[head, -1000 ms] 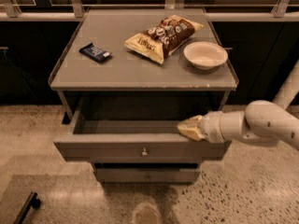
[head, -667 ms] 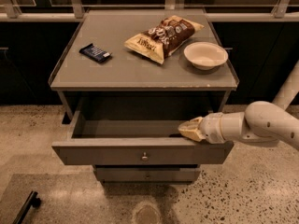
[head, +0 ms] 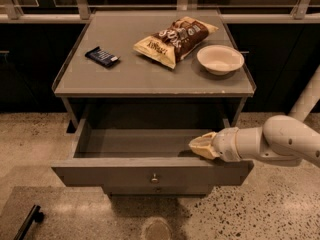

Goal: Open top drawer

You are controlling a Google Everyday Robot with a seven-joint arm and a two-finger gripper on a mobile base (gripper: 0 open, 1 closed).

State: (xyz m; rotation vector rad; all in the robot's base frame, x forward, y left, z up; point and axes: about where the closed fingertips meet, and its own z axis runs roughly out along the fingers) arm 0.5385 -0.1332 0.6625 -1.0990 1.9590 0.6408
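Observation:
The top drawer is a wide grey drawer with a small round metal knob at the centre of its front. It stands pulled out from the grey cabinet, and its inside shows nothing. My gripper comes in from the right on a white arm. Its cream-coloured tip rests at the drawer's right side, just behind the top edge of the front panel.
The cabinet top holds a dark candy bar, a brown and yellow chip bag and a white bowl. A lower drawer front shows under the open one. Speckled floor lies all around. A black bar lies at bottom left.
The drawer has slid a little further out toward the camera, with my gripper moving with it.

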